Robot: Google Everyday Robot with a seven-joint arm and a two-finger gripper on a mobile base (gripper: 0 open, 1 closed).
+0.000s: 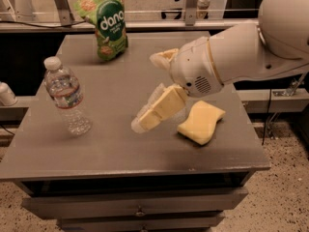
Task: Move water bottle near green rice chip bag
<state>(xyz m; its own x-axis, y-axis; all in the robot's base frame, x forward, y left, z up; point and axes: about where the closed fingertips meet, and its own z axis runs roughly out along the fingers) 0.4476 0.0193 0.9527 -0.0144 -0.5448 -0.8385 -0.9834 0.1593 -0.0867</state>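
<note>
The water bottle (65,98) stands upright on the left side of the grey table (111,151). Its white cap is on top and a red band runs round the label, and nothing is touching it. Up at the back edge, the green chip bag (107,21) stands on end, its dark oval and white lettering facing the camera. Bottle and bag are well apart: the bottle sits front-left, the bag at the back and a little further right.

The big white arm (241,50) reaches in from the right across the table. The claw (146,92) hangs over the middle of the table, pointing left toward the bottle. It's released, with two pale yellow fingers (161,108) spread wide. One rides high, the other angles down still well above the tabletop, and there's nothing between them. Claw and bottle are apart, no contact.

Just to the right of the lower finger, a yellow wavy sponge (202,122) lies flat on the table beneath the arm's wrist. It is lower than that finger, and they do not touch. Under the tabletop runs a drawer (140,202) with a small knob at its middle.
</note>
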